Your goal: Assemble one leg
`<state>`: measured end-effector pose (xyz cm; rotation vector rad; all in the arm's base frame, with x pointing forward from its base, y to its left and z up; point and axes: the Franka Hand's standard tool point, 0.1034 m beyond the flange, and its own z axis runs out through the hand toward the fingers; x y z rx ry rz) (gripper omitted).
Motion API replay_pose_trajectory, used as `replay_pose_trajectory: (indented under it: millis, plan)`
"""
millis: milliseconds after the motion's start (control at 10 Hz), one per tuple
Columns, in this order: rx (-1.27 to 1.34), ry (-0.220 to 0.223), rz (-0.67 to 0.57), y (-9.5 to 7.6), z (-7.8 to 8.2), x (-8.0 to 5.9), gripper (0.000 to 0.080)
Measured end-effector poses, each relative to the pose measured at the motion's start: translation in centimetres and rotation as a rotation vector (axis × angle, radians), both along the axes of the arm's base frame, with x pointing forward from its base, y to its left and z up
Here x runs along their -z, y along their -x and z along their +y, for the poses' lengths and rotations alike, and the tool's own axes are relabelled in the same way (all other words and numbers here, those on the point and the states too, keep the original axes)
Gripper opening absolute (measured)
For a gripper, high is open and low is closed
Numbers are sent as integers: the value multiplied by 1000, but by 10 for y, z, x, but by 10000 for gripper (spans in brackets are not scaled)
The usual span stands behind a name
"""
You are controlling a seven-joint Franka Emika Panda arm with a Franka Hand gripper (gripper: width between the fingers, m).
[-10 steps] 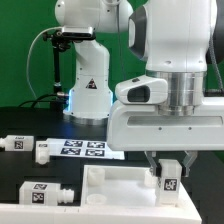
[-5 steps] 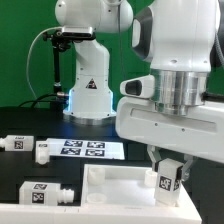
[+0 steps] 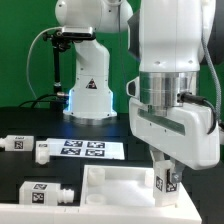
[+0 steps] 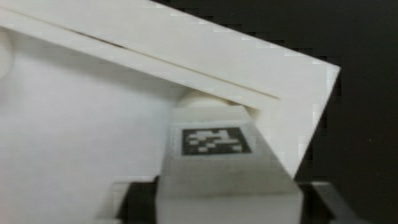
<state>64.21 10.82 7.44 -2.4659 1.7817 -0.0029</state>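
Exterior view first: the arm fills most of the exterior view's right half, its wide white wrist body hanging over the white panel that lies on the black table. The panel's raised rim runs along its far edge and its edge toward the exterior view's left, and the gripper stands at the panel's near right corner, so room is tight there. Toward the exterior view's left the tabletop is more open, though the marker board lies just beyond the panel and three loose white posts lie nearby, two at the table's far left and one just beside the panel's rim.

Both fingers are clamped on the leg, which stands upright between them with its tag facing the wrist camera. Its far end sits against the panel close to the rim's corner, where two rim edges meet the black table.
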Motion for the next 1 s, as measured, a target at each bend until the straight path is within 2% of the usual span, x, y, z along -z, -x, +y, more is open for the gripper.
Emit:
replay_pose_trajectory:
  millis: [100, 200, 300, 500, 900, 1000]
  plan:
    - [-3, 0, 0, 0, 0, 0, 483]
    - [-206, 24, -17, 0, 1, 0, 483]
    - [-400, 36, -35, -1, 1, 0, 618]
    - [-723, 49, -56, -1, -1, -1, 644]
    - [-953, 69, -70, -1, -2, 0, 649]
    - [-1188, 92, -78, 0, 6, 0, 649]
